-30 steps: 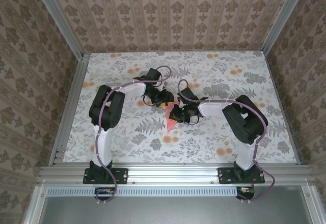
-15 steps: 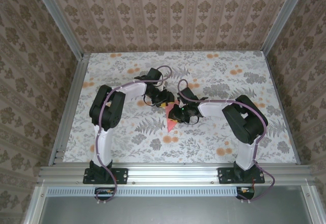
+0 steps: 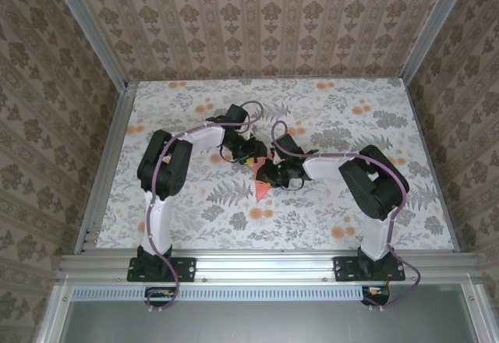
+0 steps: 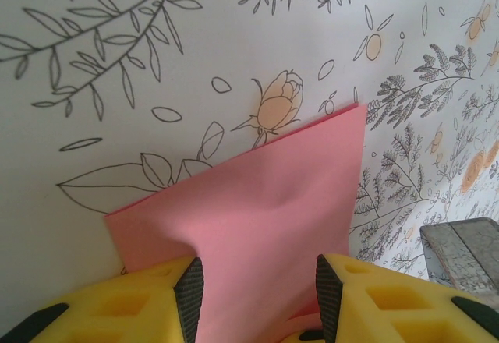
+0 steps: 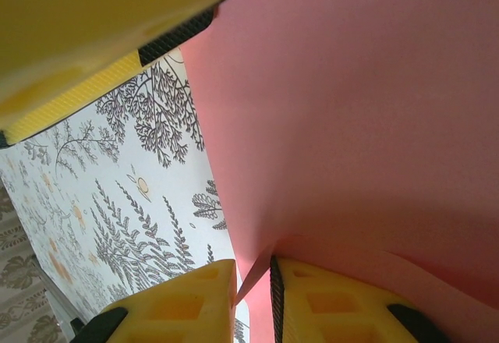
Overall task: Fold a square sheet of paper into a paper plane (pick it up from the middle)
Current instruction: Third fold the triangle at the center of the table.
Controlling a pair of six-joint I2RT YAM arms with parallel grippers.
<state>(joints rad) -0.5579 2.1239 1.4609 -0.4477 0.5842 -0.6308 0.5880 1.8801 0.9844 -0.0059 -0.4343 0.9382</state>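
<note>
**Top external: both grippers meet at the pink paper in mid-table**

Top external shows the two black arms bent inward over the table cover (image 3: 195, 203), a white sheet printed with grey ferns and orange flowers. The left gripper (image 3: 251, 156) and the right gripper (image 3: 270, 175) sit just beside each other near the middle. The pink paper (image 3: 260, 190) lies under and between them. Its visible part is a narrow triangle whose tip points toward the arm bases.

In the left wrist view the paper (image 4: 265, 203) is a flat, folded piece with a straight right edge. Its upper edge touches a printed orange bud on the cover. The left gripper (image 4: 255, 292) has its yellow fingers (image 4: 140, 300) spread well apart. The near end of the paper runs into the gap between the black pads, and neither pad presses on it.

In the right wrist view the paper (image 5: 351, 125) rises as a broad, smooth pink surface. The right gripper (image 5: 253, 288) has its yellow fingers (image 5: 335, 308) only a narrow slit apart, and a thin edge of the paper slants down into that slit. Whether the pads nip it I cannot tell. Another yellow finger with a black pad (image 5: 93, 31) lies against the paper's upper left edge.
</note>
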